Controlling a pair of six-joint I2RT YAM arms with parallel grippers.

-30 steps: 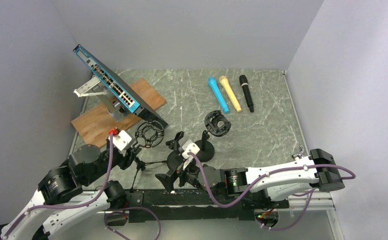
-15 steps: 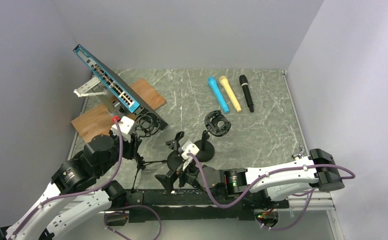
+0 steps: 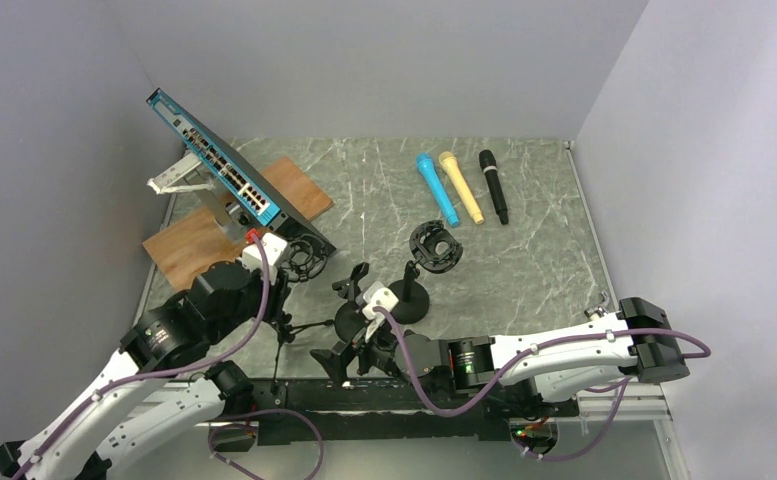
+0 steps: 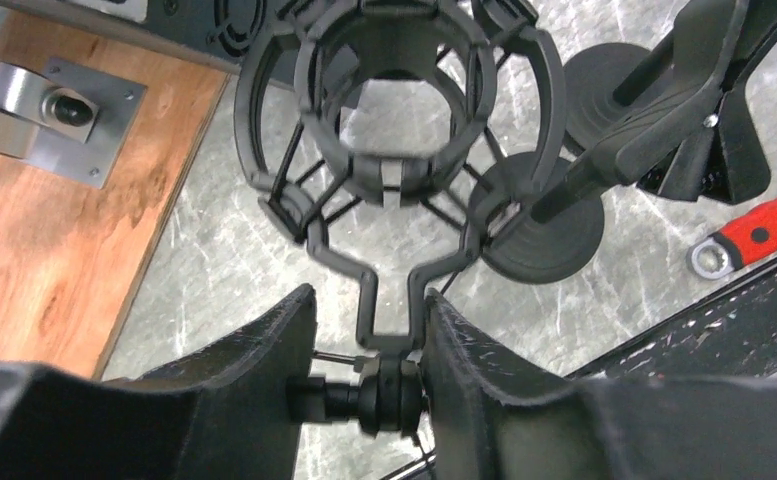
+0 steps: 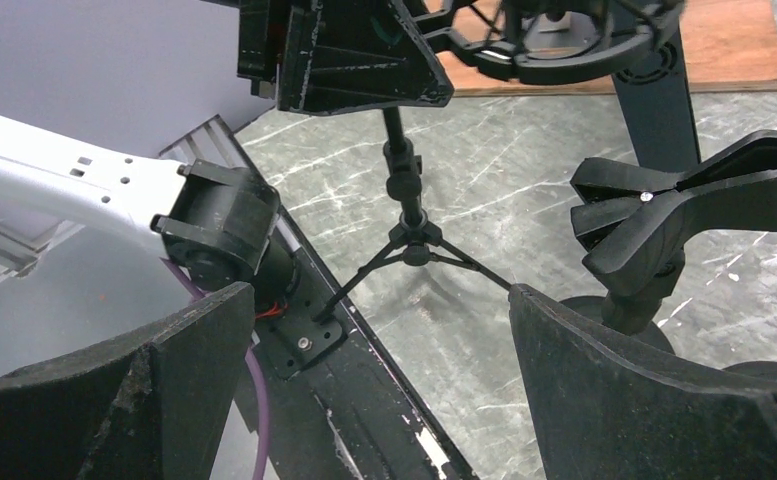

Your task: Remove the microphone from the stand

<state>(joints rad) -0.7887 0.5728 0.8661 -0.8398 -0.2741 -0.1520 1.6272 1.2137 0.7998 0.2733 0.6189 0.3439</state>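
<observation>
My left gripper (image 3: 282, 262) is partly open around the swivel joint of a black tripod stand (image 5: 409, 235), just below its shock mount (image 4: 399, 110). The mount's ring is empty. Its stem stands between my left fingers (image 4: 264, 350). Three microphones lie side by side at the back of the table: blue (image 3: 437, 188), yellow (image 3: 461, 186) and black (image 3: 494, 186). My right gripper (image 5: 376, 292) stands wide open at the front, holding nothing. The tripod's legs are ahead of it and a clip stand (image 5: 664, 215) is to its right.
A second shock-mount stand (image 3: 434, 248) on a round base stands mid-table beside the clip stand (image 3: 352, 300). A tilted network switch (image 3: 226, 170) on a wooden board (image 3: 189, 245) rises just behind the tripod's mount. A red-handled tool (image 4: 764, 225) lies by the front rail.
My left arm has come down a little and turned its gripper at the top of the tripod stand. The right arm has not moved.
</observation>
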